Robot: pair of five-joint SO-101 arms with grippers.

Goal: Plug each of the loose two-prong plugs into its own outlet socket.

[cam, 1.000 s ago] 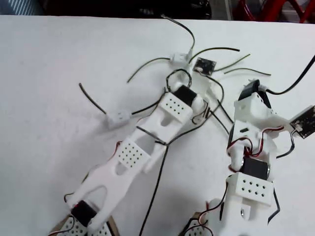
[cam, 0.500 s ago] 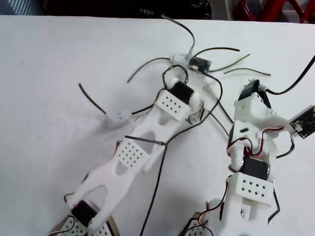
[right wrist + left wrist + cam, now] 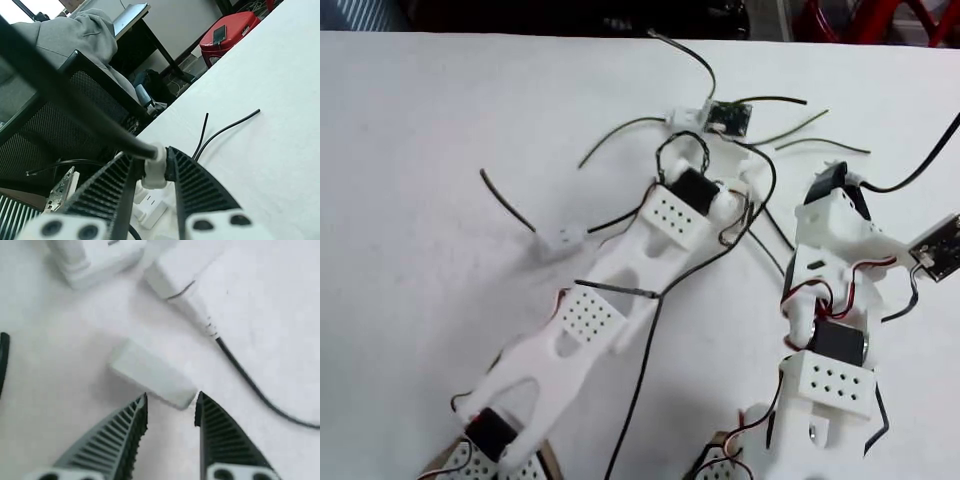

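White plug (image 3: 151, 172) on a thick black cord (image 3: 65, 95) is clamped in the right gripper (image 3: 151, 155), whose jaws are closed tight on its sides. Everything else rests on the broad white surface (image 3: 410, 130). The left arm (image 3: 590, 315) stretches diagonally across it, from the near edge toward the far middle. The right arm (image 3: 830, 370) stands to the right of the left arm, folded up, its tip about level with the left arm's tip and a little apart from it. An outlet socket (image 3: 150, 210) lies well apart from the white plug, near the left arm's tip. At the left arm's tip the left gripper (image 3: 170, 400) has its jaws narrowly apart, and the near corner of a small white block (image 3: 150, 371), lying flat, reaches into the gap. Just past that block lie a corded plug (image 3: 175, 275), its thin cable (image 3: 250, 385) trailing away, and beside it a white moulded housing (image 3: 90, 260). Left of the left arm's middle sits a white connector (image 3: 563, 238) with a dark lead (image 3: 505, 200). Beyond the left arm's tip, loose black wires (image 3: 820, 145) curl over the surface.
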